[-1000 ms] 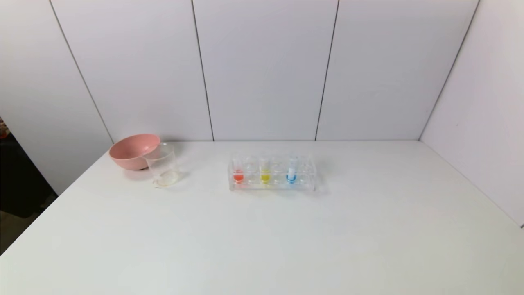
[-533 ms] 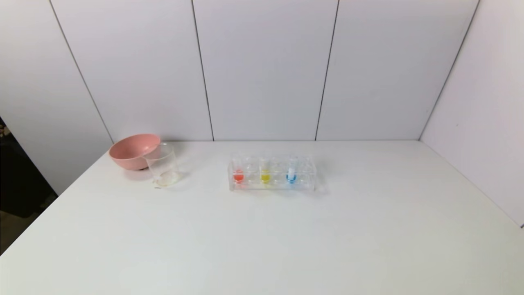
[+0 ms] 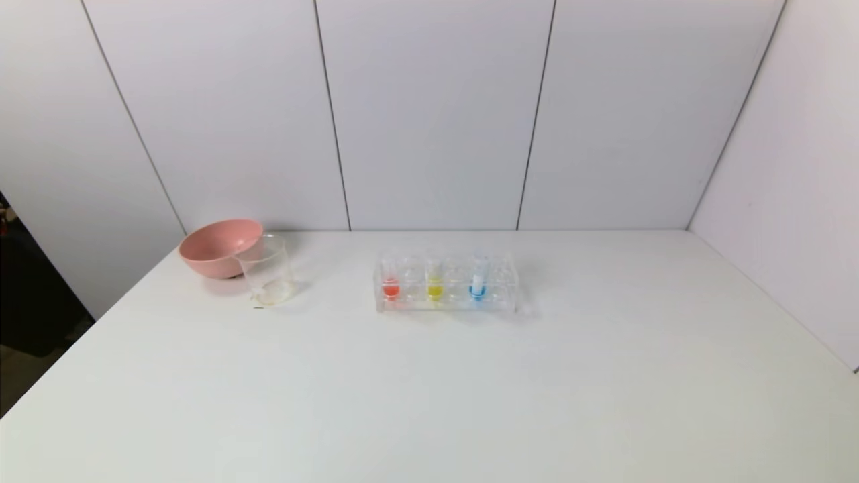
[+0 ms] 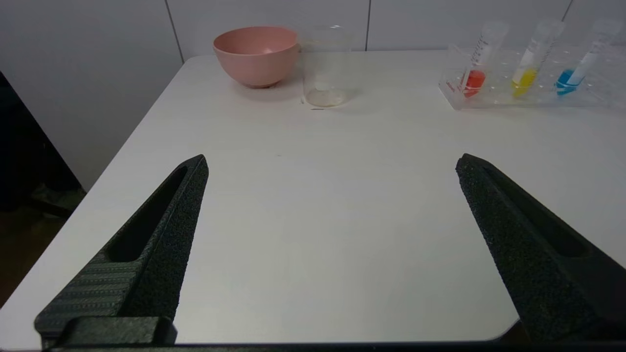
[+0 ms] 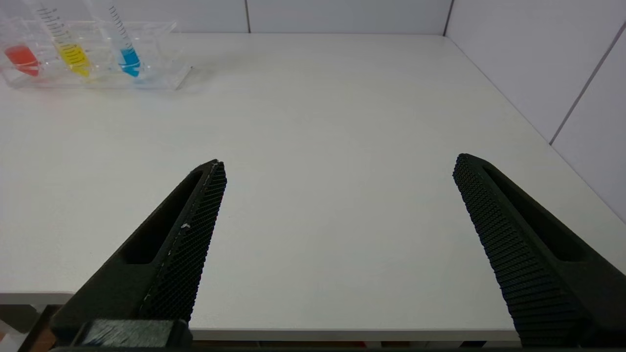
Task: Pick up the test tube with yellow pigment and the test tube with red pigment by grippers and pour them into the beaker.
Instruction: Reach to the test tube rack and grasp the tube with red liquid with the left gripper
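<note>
The test tube with red pigment (image 3: 390,282) and the test tube with yellow pigment (image 3: 435,282) stand upright in a clear rack (image 3: 500,303) at the table's middle back. They show again in the left wrist view as the red tube (image 4: 475,73) and the yellow tube (image 4: 528,73), and in the right wrist view as the red tube (image 5: 22,59) and the yellow tube (image 5: 73,55). The clear beaker (image 3: 267,272) (image 4: 325,68) stands to the left, against the pink bowl. My left gripper (image 4: 332,164) and right gripper (image 5: 337,164) hang open and empty near the table's front edge, outside the head view.
A pink bowl (image 3: 218,247) (image 4: 257,55) sits just behind the beaker at the back left. A blue-liquid tube (image 3: 478,282) (image 5: 128,56) stands in the same rack, right of the yellow one. White walls close the back and right sides. The table's left edge drops to dark floor.
</note>
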Available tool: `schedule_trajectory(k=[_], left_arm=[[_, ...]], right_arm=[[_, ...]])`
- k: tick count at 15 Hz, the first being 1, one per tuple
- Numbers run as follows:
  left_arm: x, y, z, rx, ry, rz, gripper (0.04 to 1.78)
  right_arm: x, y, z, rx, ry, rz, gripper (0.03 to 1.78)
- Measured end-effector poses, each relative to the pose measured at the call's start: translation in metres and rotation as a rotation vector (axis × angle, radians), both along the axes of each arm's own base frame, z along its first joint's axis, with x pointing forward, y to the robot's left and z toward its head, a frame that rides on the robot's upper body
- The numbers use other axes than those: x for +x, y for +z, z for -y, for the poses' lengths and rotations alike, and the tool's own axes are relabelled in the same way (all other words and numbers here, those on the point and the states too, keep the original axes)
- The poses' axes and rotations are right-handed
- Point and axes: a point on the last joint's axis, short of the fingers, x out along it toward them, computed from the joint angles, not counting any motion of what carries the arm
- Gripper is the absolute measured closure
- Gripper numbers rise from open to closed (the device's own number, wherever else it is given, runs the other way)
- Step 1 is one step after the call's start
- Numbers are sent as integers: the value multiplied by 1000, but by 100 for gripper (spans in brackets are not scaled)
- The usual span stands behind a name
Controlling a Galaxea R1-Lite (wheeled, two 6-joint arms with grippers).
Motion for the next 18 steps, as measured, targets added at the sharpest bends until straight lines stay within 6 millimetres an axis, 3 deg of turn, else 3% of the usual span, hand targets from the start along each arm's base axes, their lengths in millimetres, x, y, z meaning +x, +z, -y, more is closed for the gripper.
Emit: schedule_trajectory(k=[4, 7, 14, 18], left_arm=[[9, 38, 1, -18, -59, -3, 5], [30, 65, 2, -37, -79, 1, 5], [109, 108, 6, -74, -139, -22, 5], [164, 111, 18, -86, -178, -54, 5]], right_arm=[[0, 0, 0, 0, 0, 0, 11], [0, 0, 0, 0, 0, 0, 11], [0, 0, 0, 0, 0, 0, 11], [0, 0, 0, 0, 0, 0, 11]])
